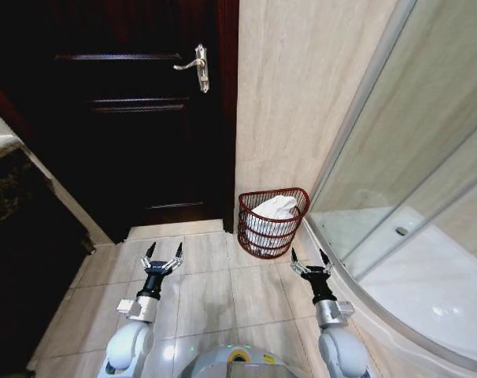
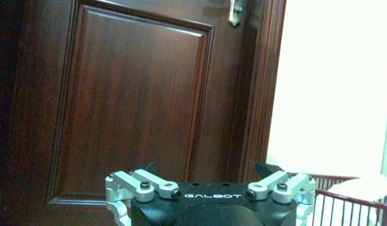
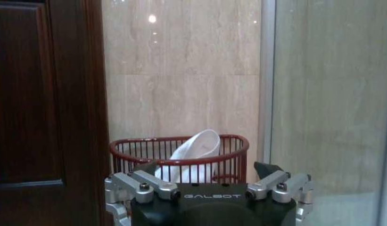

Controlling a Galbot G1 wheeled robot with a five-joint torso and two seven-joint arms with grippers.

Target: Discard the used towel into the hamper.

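A dark wooden door (image 1: 136, 110) stands shut, a metal handle (image 1: 196, 67) near its right edge. Right of it rises a beige tiled wall (image 1: 301, 87). A curved glass shower screen (image 1: 412, 157) meets that wall. Pale floor tiles (image 1: 215, 291) lie below. A dark cabinet (image 1: 22, 244) stands at left.

Dark door (image 1: 144, 110); beige tiled floor (image 1: 223, 291)

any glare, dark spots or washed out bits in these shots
Head view: the door is mostly lost in shadow, and straight edges bow like a wide lens. Left wrist view: the wall is blown out to near white. Right wrist view: a small light reflection sits on the tile; the hamper is evenly lit.
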